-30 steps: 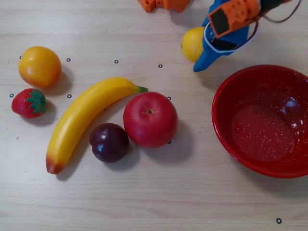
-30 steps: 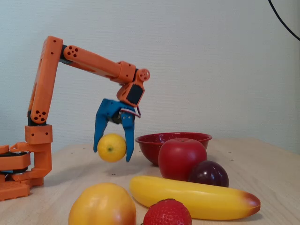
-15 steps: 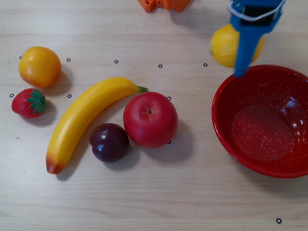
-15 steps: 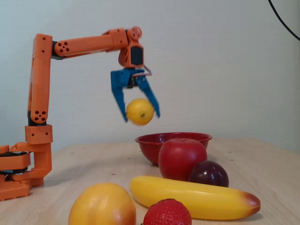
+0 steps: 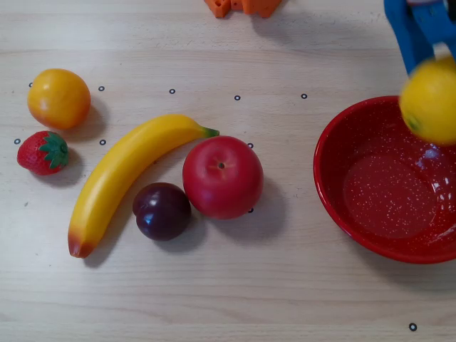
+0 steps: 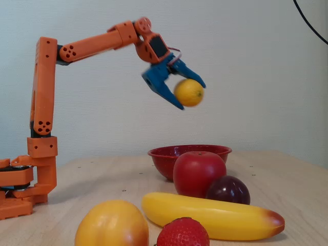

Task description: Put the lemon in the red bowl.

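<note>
High in the air, the yellow lemon [image 6: 188,93] sits between the blue fingers of my gripper [image 6: 189,94], which is shut on it. In the overhead view the lemon [image 5: 429,100] hangs over the upper right part of the red bowl [image 5: 335,153], with the blue fingers [image 5: 410,35] above it at the frame's top right. The red bowl [image 6: 169,154] stands on the table behind the apple in the fixed view, well below the lemon. It holds nothing.
On the wooden table lie a banana [image 5: 121,174], a red apple [image 5: 222,177], a dark plum [image 5: 162,210], a strawberry [image 5: 44,152] and an orange-yellow fruit [image 5: 58,97]. The orange arm base [image 6: 23,182] stands at the left in the fixed view.
The gripper has carried the lemon up from table height and rightwards, from beside the bowl's rim to above the bowl. The fruits on the table have not moved.
</note>
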Controlling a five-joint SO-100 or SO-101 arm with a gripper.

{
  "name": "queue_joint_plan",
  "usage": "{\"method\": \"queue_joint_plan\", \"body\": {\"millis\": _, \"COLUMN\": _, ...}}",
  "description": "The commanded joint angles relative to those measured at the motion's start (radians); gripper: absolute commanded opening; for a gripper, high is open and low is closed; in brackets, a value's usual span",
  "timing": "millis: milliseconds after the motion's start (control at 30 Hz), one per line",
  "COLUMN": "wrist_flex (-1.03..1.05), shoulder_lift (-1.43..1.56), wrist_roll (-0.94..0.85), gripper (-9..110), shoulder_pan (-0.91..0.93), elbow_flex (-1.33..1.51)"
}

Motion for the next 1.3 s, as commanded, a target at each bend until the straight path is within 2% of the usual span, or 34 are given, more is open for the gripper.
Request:
{"method": "queue_joint_plan", "body": {"millis": 0, "wrist_flex": -0.1, "shoulder_lift": 0.061, "wrist_roll": 0.069, "gripper": 0, "shoulder_pan": 0.025, "elbow_flex": -0.012}}
{"method": "queue_joint_plan", "body": {"millis": 600, "wrist_flex": -0.345, "shoulder_lift": -0.077, "wrist_roll": 0.137, "gripper": 0, "shoulder_pan": 0.028, "elbow_flex": 0.316}}
{"method": "queue_joint_plan", "body": {"millis": 833, "wrist_flex": -0.38, "shoulder_lift": -0.158, "wrist_roll": 0.143, "gripper": 1, "shoulder_pan": 0.028, "elbow_flex": 0.33}}
{"method": "queue_joint_plan", "body": {"millis": 867, "wrist_flex": -0.38, "shoulder_lift": -0.169, "wrist_roll": 0.147, "gripper": 6, "shoulder_pan": 0.028, "elbow_flex": 0.328}}
{"method": "queue_joint_plan", "body": {"millis": 1000, "wrist_flex": -0.356, "shoulder_lift": -0.196, "wrist_roll": 0.16, "gripper": 41, "shoulder_pan": 0.028, "elbow_flex": 0.31}}
{"method": "queue_joint_plan", "body": {"millis": 1100, "wrist_flex": -0.305, "shoulder_lift": -0.199, "wrist_roll": 0.143, "gripper": 48, "shoulder_pan": 0.031, "elbow_flex": 0.259}}
{"method": "queue_joint_plan", "body": {"millis": 1267, "wrist_flex": -0.15, "shoulder_lift": -0.175, "wrist_roll": 0.06, "gripper": 49, "shoulder_pan": 0.034, "elbow_flex": 0.063}}
